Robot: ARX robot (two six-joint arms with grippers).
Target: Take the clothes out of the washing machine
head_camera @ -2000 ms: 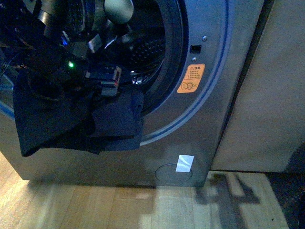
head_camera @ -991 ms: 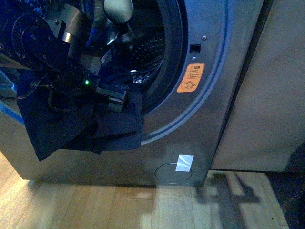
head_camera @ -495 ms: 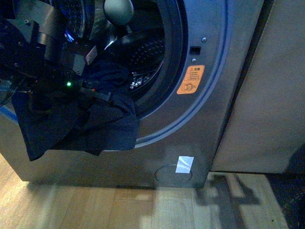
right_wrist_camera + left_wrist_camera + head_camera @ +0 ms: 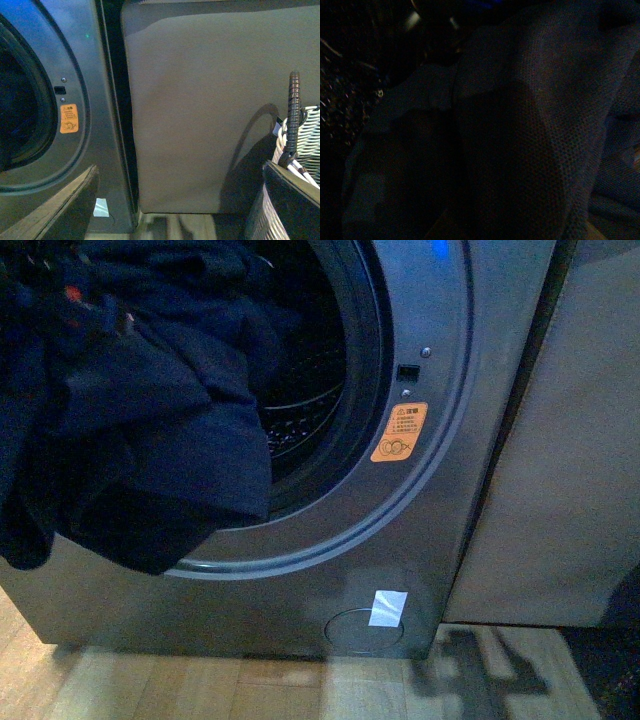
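Jaws, left: the left gripper is out of sight. Its wrist camera sees mostly the clothes (image 4: 530,100), dark blue knit pressed close to the lens, so I cannot tell whether those jaws are spread or pinching.
Jaws, right: the right gripper (image 4: 180,170) stands spread wide. Its two dark fingers (image 4: 65,210) are far apart, with nothing between them.
Clothes: in the front view the clothes (image 4: 140,430) are a dark navy bundle spilling out of the round mouth. They drape over its lower rim and down the front panel, well apart from the right jaws and off toward the robot's left.
Washing machine: the grey metallic washing machine (image 4: 440,540) lies to the left of the right jaws, on the same side as the bundle.
Drum: the perforated steel drum (image 4: 310,390) shows inside the mouth, just beside the hanging cloth.
Orange sticker: the orange sticker (image 4: 399,432) sits on the machine's face beside the mouth rim, nearer the right jaws than the cloth is.
White label: the white label (image 4: 387,608) is low on the front panel, below the sticker.
Floor: the floor (image 4: 250,690) is pale wood boards under the machine.
Cabinet: the tan, flat-fronted cabinet (image 4: 560,460) is straight ahead through the gap of the right jaws and stands just beside the machine.
Basket: the woven white basket (image 4: 305,150) is near the right jaws' outer finger. A dark handle (image 4: 293,115) rises upright at its rim.
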